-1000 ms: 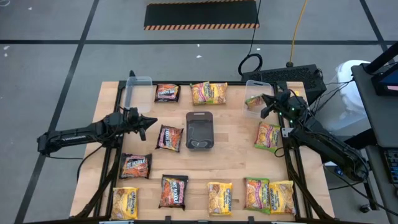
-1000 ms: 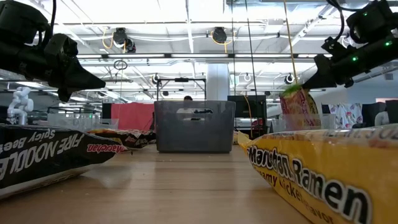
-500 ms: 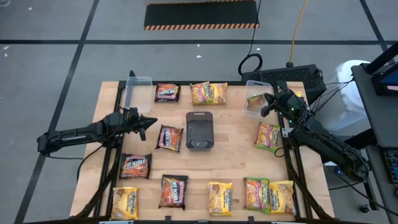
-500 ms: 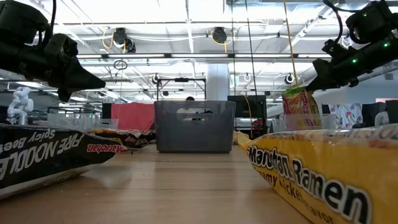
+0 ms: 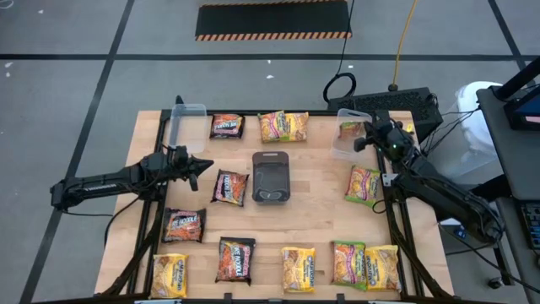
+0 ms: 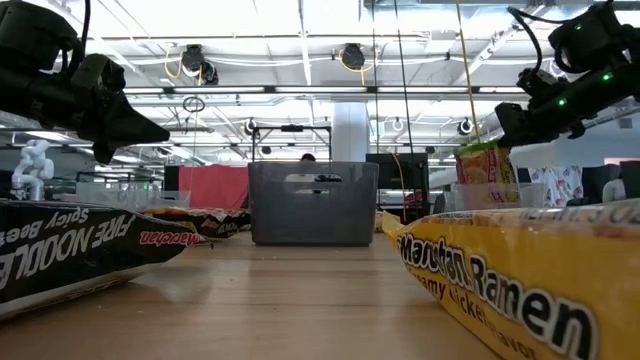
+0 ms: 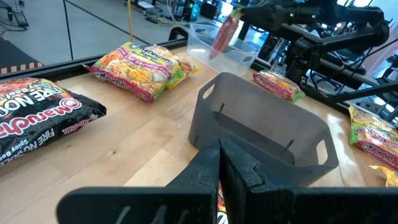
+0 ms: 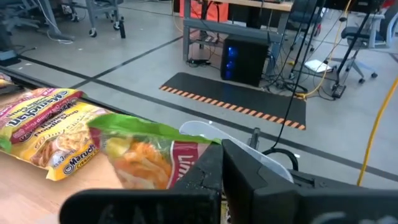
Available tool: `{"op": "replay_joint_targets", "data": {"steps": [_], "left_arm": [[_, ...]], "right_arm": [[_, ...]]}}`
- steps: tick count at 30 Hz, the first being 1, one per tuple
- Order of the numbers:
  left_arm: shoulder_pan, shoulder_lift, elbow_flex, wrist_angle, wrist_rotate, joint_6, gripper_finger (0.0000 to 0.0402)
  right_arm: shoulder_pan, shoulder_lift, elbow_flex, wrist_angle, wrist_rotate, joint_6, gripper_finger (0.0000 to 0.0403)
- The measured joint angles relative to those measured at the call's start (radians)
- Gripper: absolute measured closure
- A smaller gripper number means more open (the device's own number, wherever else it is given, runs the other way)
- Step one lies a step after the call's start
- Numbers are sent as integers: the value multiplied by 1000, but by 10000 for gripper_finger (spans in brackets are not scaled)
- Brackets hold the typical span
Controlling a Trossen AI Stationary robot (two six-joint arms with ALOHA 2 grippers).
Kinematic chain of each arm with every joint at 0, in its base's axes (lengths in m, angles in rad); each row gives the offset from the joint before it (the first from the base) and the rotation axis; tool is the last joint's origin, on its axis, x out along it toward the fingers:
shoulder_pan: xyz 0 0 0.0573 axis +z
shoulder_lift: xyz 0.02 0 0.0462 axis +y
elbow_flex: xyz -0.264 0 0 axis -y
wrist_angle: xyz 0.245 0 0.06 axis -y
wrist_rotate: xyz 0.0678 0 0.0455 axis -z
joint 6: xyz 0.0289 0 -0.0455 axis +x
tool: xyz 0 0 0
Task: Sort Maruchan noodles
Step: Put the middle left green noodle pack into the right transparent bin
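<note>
The right gripper [image 5: 361, 135] has its jaws pinching a green-edged packet [image 5: 348, 131], which hangs long axis downward right above the clear tub [image 5: 339, 149] at the desk's far right corner. The left gripper [image 5: 205, 165], jaws pressed together, waits near the desk's left edge.

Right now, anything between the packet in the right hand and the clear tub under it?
Nothing visible. The right hand holds the green-edged packet directly over the clear tub, whose top is open.
</note>
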Motion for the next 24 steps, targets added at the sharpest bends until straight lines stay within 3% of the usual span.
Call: {"op": "replay_joint_targets", "data": {"steps": [12,17,24], "left_arm": [[0,0,0,0,0,-4,396],[0,0,0,0,0,-5,396],[0,0,0,0,0,-6,396]], "right_arm": [[-4,181,0,201,1,-30,403],[-19,217,0,209,-4,-19,403],[-17,187,0,211,-170,32,403]]}}
